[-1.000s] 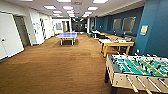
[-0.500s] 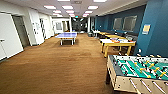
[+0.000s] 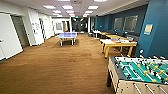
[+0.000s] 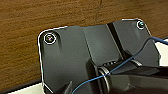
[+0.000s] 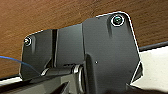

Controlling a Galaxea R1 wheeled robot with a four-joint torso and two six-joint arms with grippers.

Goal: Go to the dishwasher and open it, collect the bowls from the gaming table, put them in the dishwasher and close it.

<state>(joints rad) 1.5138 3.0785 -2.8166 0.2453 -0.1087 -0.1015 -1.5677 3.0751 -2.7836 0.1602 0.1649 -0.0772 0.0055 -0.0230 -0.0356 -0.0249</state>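
Nearest the robot, at the lower right of the head view, stands a foosball table (image 3: 140, 75) with a green field, rods and yellow figures. Brown carpet (image 3: 62, 67) spreads from there across the wide room, and a brown wood-grained surface lies behind the robot's dark wrist plates in both wrist views, where the state of either gripper's jaws cannot be told. Farther along the right side, in front of the blue wall (image 3: 155, 32), stands the gaming table (image 3: 119, 44) with its pale top, yellow edge and yellow legs; small things lie on it, too blurred to tell as bowls. More tables (image 3: 110, 36) line the wall behind it. Mid-room, toward the left, a blue ping-pong table (image 3: 67, 35) stands on the carpet. White walls and doorways (image 3: 17, 30) run along the left, and the corridor beyond is dim under ceiling lights (image 3: 67, 7).
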